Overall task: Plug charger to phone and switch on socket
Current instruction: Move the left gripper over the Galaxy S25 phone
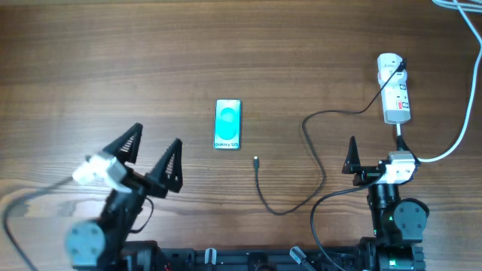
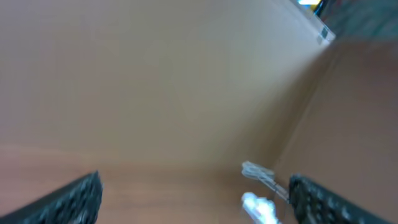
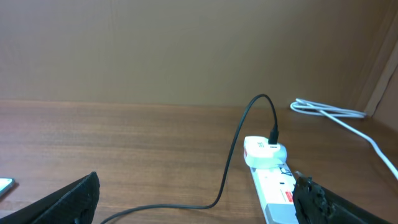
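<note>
The phone [image 1: 227, 124] lies flat mid-table with its cyan screen up; its corner shows at the left edge of the right wrist view [image 3: 5, 185]. The charger cable [image 1: 312, 154] runs from the socket [image 1: 394, 98] in a loop to its small plug tip [image 1: 256, 159], which lies just below and right of the phone. In the right wrist view the cable [image 3: 231, 163] rises into a white adapter on the socket [image 3: 277, 183]. My left gripper [image 1: 157, 138] is open and empty, left of the phone. My right gripper [image 1: 374, 148] is open and empty, just below the socket.
A thicker white cable [image 1: 459, 139] curves along the table's right side and also shows in the right wrist view [image 3: 336, 114]. The left wrist view is blurred, showing open jaws [image 2: 193, 190] over wood and a pale cable bundle [image 2: 258, 174]. The arm bases stand at the front edge.
</note>
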Controlling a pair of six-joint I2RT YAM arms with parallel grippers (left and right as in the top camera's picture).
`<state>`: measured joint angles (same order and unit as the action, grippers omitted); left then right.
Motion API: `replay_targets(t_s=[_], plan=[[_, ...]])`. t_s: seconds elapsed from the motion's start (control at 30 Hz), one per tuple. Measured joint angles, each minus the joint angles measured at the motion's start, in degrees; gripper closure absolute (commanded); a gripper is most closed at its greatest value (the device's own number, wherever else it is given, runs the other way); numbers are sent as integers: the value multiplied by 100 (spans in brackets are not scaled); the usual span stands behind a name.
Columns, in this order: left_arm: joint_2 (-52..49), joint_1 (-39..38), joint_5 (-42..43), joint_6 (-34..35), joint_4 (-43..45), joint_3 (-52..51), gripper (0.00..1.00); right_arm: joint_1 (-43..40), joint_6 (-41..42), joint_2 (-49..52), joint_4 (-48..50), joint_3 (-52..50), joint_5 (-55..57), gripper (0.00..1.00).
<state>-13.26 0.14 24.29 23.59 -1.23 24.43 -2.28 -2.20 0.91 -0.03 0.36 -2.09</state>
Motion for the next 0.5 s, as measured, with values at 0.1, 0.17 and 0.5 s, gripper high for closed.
replay_targets(t_s=[0.1, 0.17, 0.5], plan=[[-1117, 0, 96, -205, -1766, 1447, 0, 0, 0, 0, 0, 0, 2, 0], [-1991, 2, 103, -398, -3272, 2505, 0, 0, 0, 0, 4, 0, 2, 0], [-6017, 0, 636, -734, -6839, 6041, 0, 0, 0, 0, 0, 0, 0, 0]])
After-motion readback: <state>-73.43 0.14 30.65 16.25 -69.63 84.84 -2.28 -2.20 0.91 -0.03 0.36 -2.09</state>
